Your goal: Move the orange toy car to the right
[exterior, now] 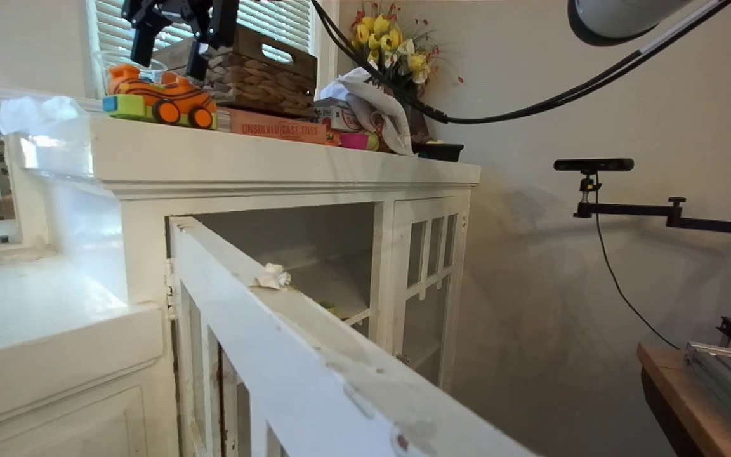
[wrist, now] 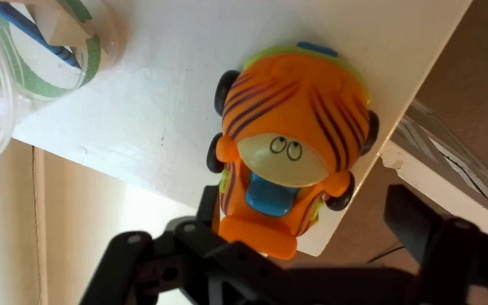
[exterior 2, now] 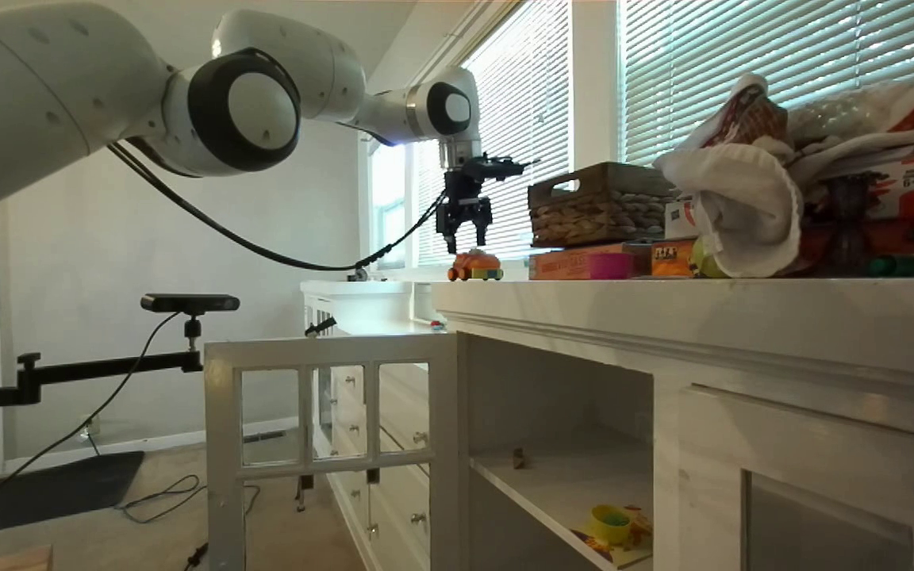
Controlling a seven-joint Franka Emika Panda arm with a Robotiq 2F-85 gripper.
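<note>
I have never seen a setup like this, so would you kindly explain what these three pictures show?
The machine is a single robot arm, a white jointed limb ending in black fingers for grasping. The two exterior views are taken from outside the arm, from different places; the wrist view is taken from the arm's wrist, looking down past the fingers. On the white cabinet top, close to an edge, sits an orange toy car. A clear plastic container stands near it, and farther along are a flat orange box and a wicker basket. Nothing is held: the fingers stand apart above the car.
</note>
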